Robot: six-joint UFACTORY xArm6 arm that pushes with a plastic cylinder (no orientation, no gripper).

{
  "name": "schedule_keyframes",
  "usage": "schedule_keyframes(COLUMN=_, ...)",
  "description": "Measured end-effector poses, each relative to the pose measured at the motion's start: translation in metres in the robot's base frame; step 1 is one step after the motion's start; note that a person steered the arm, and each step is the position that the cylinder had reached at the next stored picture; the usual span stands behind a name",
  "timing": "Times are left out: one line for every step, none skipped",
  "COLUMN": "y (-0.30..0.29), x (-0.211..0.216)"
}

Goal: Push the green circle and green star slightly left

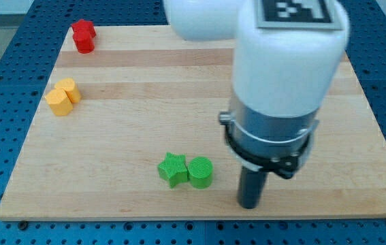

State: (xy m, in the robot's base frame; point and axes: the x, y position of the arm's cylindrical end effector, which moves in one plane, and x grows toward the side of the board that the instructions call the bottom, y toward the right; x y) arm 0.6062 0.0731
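Note:
The green star (171, 169) and the green circle (200, 171) sit side by side, touching, near the view's bottom edge of the wooden board (138, 109). The star is on the left, the circle on the right. My tip (250, 203) rests on the board to the right of the green circle and slightly lower, a short gap apart from it. The arm's white and grey body (281, 82) hangs above it and hides part of the board's right side.
A red block (83, 36) stands at the board's top left corner. Two yellow blocks (63, 97) sit together at the left edge. The board's bottom edge runs just below my tip. A blue perforated table (2, 41) surrounds the board.

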Motion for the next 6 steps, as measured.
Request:
schedule_keyframes(y=-0.002, x=-0.012)
schedule_keyframes(y=-0.045, x=-0.031)
schedule_keyframes(y=-0.09, x=-0.037)
schedule_keyframes(y=-0.118, x=-0.037)
schedule_keyframes(y=-0.125, x=-0.037)
schedule_keyframes(y=-0.09, x=-0.037)
